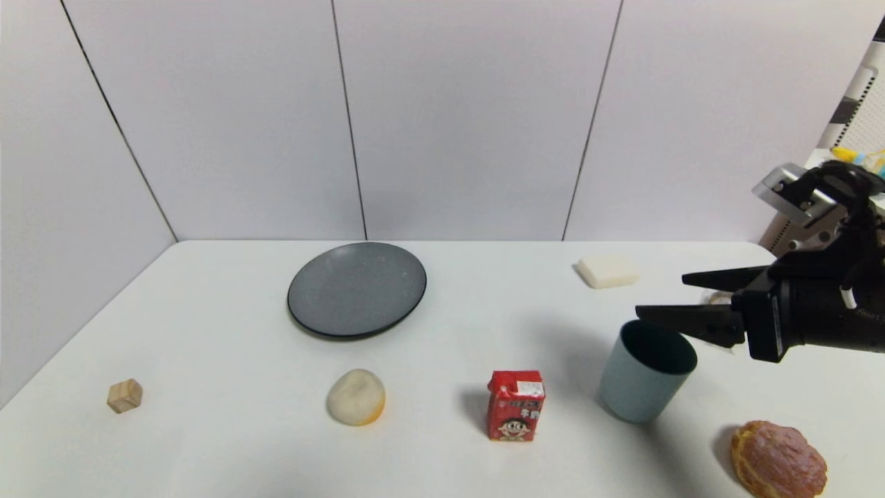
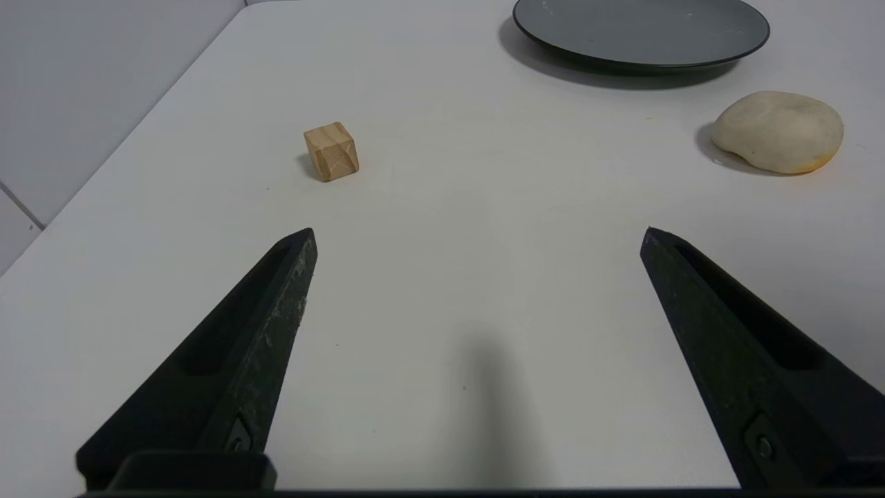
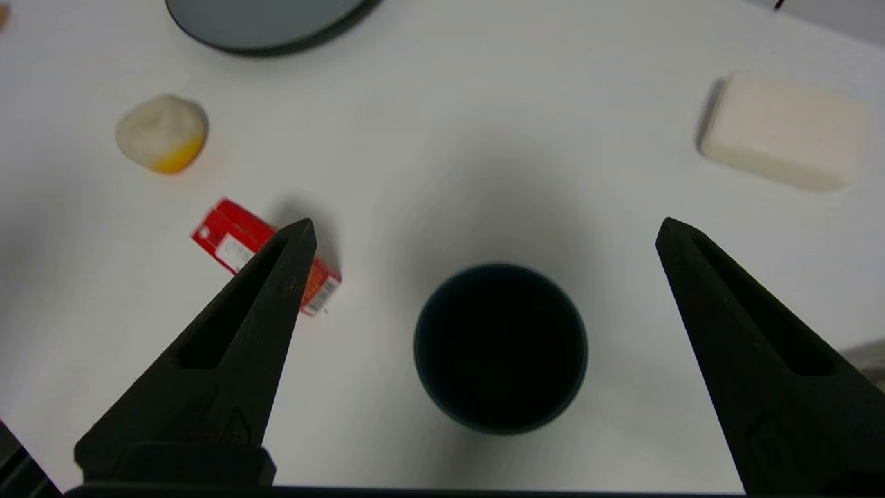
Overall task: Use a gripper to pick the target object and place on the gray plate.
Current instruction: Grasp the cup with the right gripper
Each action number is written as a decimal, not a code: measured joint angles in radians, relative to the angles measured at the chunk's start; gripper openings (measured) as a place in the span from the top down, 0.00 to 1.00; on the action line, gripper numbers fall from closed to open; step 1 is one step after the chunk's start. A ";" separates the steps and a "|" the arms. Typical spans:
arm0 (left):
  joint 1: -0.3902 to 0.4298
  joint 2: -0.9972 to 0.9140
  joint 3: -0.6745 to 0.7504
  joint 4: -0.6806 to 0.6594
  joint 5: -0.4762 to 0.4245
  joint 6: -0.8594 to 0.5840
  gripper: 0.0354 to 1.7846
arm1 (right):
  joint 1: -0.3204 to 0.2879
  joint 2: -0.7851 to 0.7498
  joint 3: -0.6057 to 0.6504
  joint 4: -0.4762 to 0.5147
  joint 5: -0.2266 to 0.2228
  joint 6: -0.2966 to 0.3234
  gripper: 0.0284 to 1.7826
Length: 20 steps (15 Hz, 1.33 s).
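Observation:
The blue-green cup [image 1: 644,373] stands upright at the front right of the white table, just right of the red milk carton [image 1: 515,405]. My right gripper [image 1: 660,295] is open and empty, hovering above the cup's far right rim without touching it. In the right wrist view the cup's dark mouth [image 3: 500,348] lies between and below the spread fingers of the right gripper [image 3: 485,231]. The gray plate [image 1: 357,288] lies at the back centre-left and also shows in the left wrist view [image 2: 641,31]. My left gripper [image 2: 477,235] is open and empty over the table's left side.
A wooden cube [image 1: 125,395] sits front left. A pale bun [image 1: 356,396] lies in front of the plate. A white soap-like block [image 1: 608,270] lies at the back right. A brown pastry [image 1: 778,460] lies at the front right corner.

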 joint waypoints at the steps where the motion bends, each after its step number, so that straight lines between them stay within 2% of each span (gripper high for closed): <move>1: 0.000 0.000 0.000 0.000 0.000 0.000 0.06 | -0.001 -0.003 0.026 -0.001 0.000 -0.009 0.05; 9: 0.000 0.000 0.000 0.000 0.000 0.000 0.06 | 0.001 0.004 0.137 -0.003 -0.004 -0.224 0.05; 12: 0.000 0.000 0.000 0.000 0.000 0.000 0.06 | 0.004 0.029 0.153 -0.018 -0.003 -0.234 0.05; 16: 0.000 0.000 0.000 0.000 0.000 0.001 0.06 | 0.009 0.081 0.172 -0.106 -0.003 -0.234 0.05; 20: 0.000 0.000 0.000 0.000 0.000 0.001 0.06 | 0.010 0.111 0.178 -0.110 -0.003 -0.234 0.05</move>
